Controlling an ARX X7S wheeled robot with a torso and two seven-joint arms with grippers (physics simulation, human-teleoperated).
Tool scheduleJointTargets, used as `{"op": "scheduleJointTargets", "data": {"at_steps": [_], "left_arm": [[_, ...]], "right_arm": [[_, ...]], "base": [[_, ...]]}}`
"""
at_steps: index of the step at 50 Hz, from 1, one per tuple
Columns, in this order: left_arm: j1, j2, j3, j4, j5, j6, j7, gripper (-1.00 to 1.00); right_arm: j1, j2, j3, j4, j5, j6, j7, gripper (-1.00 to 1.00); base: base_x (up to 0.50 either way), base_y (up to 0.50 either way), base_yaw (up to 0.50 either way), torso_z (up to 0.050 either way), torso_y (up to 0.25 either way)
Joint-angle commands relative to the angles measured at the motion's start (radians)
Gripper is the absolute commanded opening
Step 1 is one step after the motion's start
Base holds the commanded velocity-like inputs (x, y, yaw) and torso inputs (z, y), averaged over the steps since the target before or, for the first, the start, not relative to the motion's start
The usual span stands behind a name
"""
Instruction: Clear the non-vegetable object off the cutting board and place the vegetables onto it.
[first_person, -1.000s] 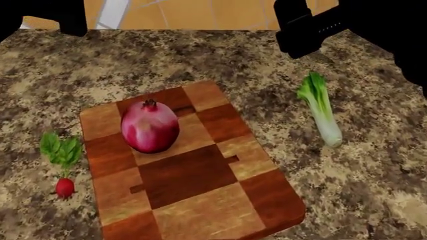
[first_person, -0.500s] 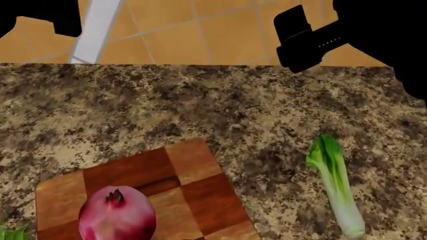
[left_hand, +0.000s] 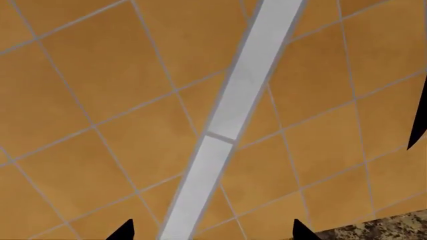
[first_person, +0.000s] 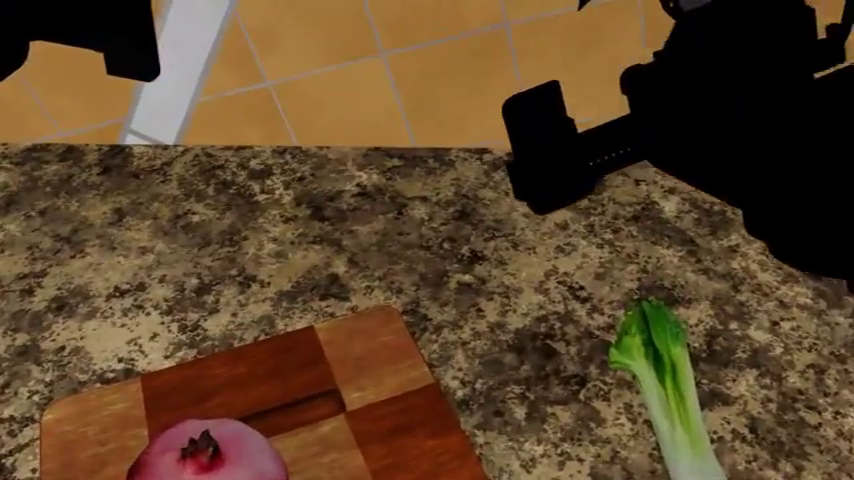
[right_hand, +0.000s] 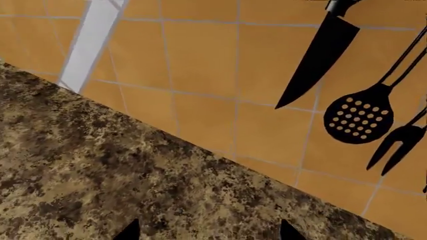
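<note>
Left wrist view: orange wall tiles (left_hand: 87, 70) with a pale grey strip (left_hand: 233, 115) running across them. Two dark fingertip points (left_hand: 123, 231) of the left claw (left_hand: 212, 234) poke in at the frame edge, set well apart, nothing between them. A sliver of speckled counter (left_hand: 387, 227) shows beside one tip. No task item near this claw.

Head view: right claw (first_person: 547, 150) hangs dark over the back of the counter (first_person: 267, 220); its silhouette hides the jaws, so the opening cannot be read here. The stalk (first_person: 663, 385) lies on bare counter, nearer the robot than the claw and a little to its right, apart from it. The board (first_person: 320, 385) sits nearer still and to the claw's left, with the fruit (first_person: 200, 455) on it, crown up, half cut off by the frame. The leafy bunch is out of view.

Right wrist view: two tips (right_hand: 127, 231) spread wide, empty, over counter. Beyond them on the wall hang a knife (right_hand: 320, 55), a slotted spoon (right_hand: 360, 117) and a fork (right_hand: 397, 142).

Progress: nothing done. Fruit not cleared; the stalk is off the board. All steps remain.
</note>
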Motion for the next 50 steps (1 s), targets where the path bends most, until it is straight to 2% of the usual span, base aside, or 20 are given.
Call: {"op": "scheduleJointTargets", "data": {"at_steps": [1,4,9,12,32,50], "left_arm": [[0.003,-0.003,-0.001,0.001,-0.005,0.001,-0.001,1.00],[0.001,-0.002,0.003,-0.015,-0.003,0.013,0.002,1.00],[0.008,-0.006,0.007,-0.035,0.002,0.035,0.004,1.00],[0.009,-0.008,0.002,-0.038,0.001,0.037,0.003,1.00],[0.022,-0.013,-0.010,-0.028,-0.012,0.050,0.000,1.00],[-0.007,-0.023,-0.014,-0.033,-0.017,0.044,-0.003,1.00]], "right_arm": [[-0.035,-0.074,0.124,-0.001,0.239,0.118,0.182,1.00],[-0.031,-0.101,0.115,0.001,0.387,0.119,0.289,1.00],[-0.043,-0.117,0.058,-0.003,0.493,0.109,0.344,1.00],[-0.044,-0.137,0.056,0.046,0.617,0.105,0.440,1.00],[-0.109,-0.245,-0.037,0.016,0.899,0.009,0.634,1.00],[-0.163,-0.295,-0.144,-0.036,1.104,-0.078,0.767,1.00]], "base": [[0.00,0.00,0.00,0.000,0.000],[0.00,0.00,0.00,0.000,0.000],[0.00,0.00,0.00,0.000,0.000],[0.00,0.00,0.00,0.000,0.000],[0.00,0.00,0.00,0.000,0.000],[0.00,0.00,0.00,0.000,0.000]]}}
